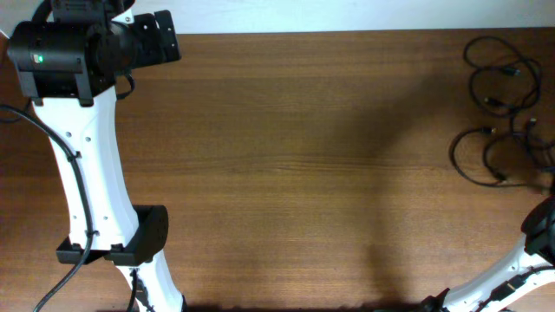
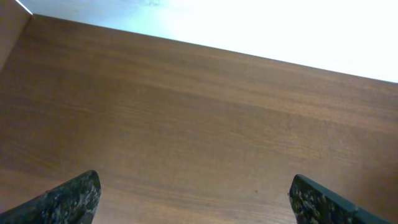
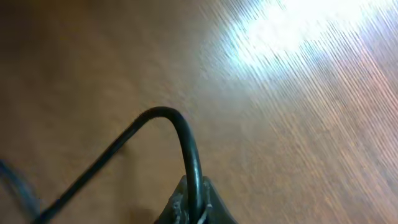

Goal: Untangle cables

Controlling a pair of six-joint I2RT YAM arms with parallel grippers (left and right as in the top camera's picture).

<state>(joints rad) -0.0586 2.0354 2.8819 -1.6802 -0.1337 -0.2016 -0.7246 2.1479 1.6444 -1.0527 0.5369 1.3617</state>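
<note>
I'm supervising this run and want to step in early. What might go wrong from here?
1. The right gripper is shut on one cable; pulling may tighten the other cables rather than free it.
2. The cables lie close to the table's far edge, so a tug may drag them off.
3. The left gripper hangs open over bare wood, far off, pinning nothing.

Brown wood-grain table [image 1: 286, 130], bright glare patch [image 3: 280, 31], pale surface [image 2: 249, 18] beyond its edge, perhaps wall.

I see the cables [image 1: 499, 104] lying on the table [image 1: 303, 173] at its far right; my left arm [image 1: 87, 173] stands along the left side.
</note>
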